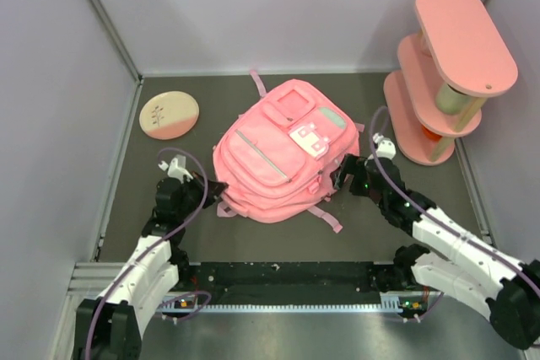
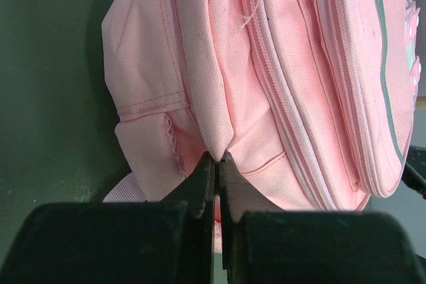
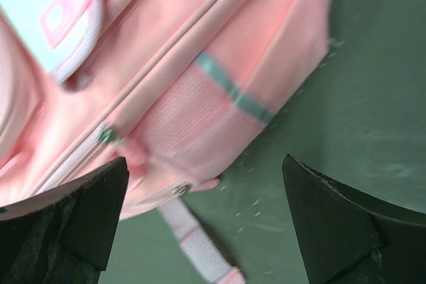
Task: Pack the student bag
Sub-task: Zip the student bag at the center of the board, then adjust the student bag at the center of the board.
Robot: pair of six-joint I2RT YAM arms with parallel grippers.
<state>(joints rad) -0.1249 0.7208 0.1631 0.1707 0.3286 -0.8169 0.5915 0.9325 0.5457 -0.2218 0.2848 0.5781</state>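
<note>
The top camera looks down from high behind the near edge over the table (image 1: 253,238). Both wrist cameras face the student bag (image 1: 270,162), shared by all views, very close; the blurred right one probably sees its side pocket.

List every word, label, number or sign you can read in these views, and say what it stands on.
There is no readable text in any view.
The white patch on the student bag shows only pink shapes with no legible letters, and it is blurred in the right wrist view.
The round plate has a sprig drawing and no words.
</note>
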